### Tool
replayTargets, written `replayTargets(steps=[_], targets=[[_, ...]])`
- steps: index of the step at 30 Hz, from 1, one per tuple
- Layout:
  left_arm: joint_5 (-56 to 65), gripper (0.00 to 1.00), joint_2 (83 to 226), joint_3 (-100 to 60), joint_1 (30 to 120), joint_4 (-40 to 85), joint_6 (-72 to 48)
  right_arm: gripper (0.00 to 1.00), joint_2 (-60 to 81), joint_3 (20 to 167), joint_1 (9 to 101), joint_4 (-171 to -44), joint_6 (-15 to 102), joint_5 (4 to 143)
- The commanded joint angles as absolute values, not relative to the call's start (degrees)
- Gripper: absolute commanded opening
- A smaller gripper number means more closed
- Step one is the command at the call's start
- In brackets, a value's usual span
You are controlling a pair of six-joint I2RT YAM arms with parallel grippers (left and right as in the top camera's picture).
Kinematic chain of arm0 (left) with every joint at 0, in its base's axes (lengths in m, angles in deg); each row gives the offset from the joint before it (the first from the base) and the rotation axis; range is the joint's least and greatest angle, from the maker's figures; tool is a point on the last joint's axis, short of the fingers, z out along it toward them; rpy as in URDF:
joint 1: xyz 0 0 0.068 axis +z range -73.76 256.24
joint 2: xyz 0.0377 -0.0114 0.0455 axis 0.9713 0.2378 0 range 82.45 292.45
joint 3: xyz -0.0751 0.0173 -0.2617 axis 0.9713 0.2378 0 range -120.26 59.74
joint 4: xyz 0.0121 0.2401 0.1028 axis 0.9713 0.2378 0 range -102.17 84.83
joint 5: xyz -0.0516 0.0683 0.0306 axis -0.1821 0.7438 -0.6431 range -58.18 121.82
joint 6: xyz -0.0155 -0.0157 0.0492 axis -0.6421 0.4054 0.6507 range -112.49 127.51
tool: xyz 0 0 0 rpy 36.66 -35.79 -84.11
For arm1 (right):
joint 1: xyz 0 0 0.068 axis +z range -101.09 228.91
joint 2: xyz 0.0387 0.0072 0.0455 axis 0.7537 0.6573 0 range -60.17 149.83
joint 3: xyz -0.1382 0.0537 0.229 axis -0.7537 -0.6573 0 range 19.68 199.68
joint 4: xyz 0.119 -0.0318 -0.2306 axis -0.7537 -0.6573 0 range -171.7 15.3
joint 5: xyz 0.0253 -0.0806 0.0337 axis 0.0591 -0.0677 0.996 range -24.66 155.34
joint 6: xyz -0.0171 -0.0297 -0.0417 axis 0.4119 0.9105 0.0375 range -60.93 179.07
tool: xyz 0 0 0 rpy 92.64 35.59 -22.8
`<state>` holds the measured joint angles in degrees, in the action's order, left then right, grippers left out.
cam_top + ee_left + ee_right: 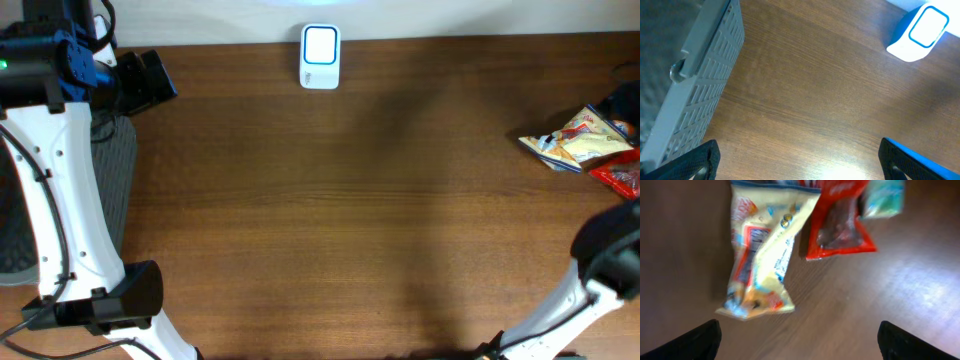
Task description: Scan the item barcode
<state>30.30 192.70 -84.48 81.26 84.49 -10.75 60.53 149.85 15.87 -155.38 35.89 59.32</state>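
Note:
The white barcode scanner (320,57) with a blue-rimmed window stands at the table's far edge, and it also shows in the left wrist view as the scanner (917,32) at the top right. A cream and yellow snack packet (580,140) lies flat at the right edge beside a red packet (618,178). My right gripper (797,342) hangs open just short of the cream packet (765,255), the red packet (840,225) and a teal packet (885,197), holding nothing. My left gripper (797,162) is open over bare wood at the far left, empty.
A grey slatted basket (110,190) sits on the left side of the table, close to the left arm, and its wall (700,85) fills the left of the left wrist view. The right arm's base link (610,245) rises at the lower right.

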Motion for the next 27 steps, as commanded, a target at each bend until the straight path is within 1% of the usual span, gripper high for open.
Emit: replayTargets(steps=[1, 3, 4, 6, 7, 10, 12, 16, 20, 27], targets=[[30.55, 0.99, 192.57, -84.74, 81.41, 84.54, -11.34, 0.99, 47.81, 151.2, 15.96, -161.37, 31.67, 60.41], [30.55, 0.99, 192.57, -84.74, 81.39, 84.54, -11.34, 0.99, 42.24, 150.96, 17.73, -168.28, 31.41, 60.39], [30.55, 0.99, 192.57, -84.74, 81.39, 84.54, -11.34, 0.99, 39.55, 150.2, 19.26, -169.7, 30.82, 60.41], [30.55, 0.99, 192.57, -84.74, 81.39, 84.54, -11.34, 0.99, 34.59, 147.36, 23.43, -169.44, 29.97, 60.37], [30.55, 0.99, 192.57, -84.74, 81.39, 84.54, -11.34, 0.99, 30.2, 143.88, 27.81, -168.65, 30.01, 60.09], [30.55, 0.99, 192.57, -84.74, 81.39, 84.54, -11.34, 0.99, 17.17, 129.52, 39.96, -163.4, 29.99, 60.15], [30.55, 0.99, 192.57, -84.74, 81.39, 84.54, -11.34, 0.99, 5.15, 114.2, 49.79, -157.46, 29.57, 60.44], [30.55, 0.99, 192.57, -84.74, 81.39, 84.54, -11.34, 0.99, -9.61, 93.81, 59.8, -156.28, 26.6, 61.29], [30.55, 0.99, 192.57, -84.74, 81.39, 84.54, -11.34, 0.99, -14.79, 84.04, 60.79, -156.32, 26.62, 61.25], [30.55, 0.99, 192.57, -84.74, 81.41, 84.54, -11.34, 0.99, -12.43, 81.92, 60.88, -156.45, 26.62, 61.31]])
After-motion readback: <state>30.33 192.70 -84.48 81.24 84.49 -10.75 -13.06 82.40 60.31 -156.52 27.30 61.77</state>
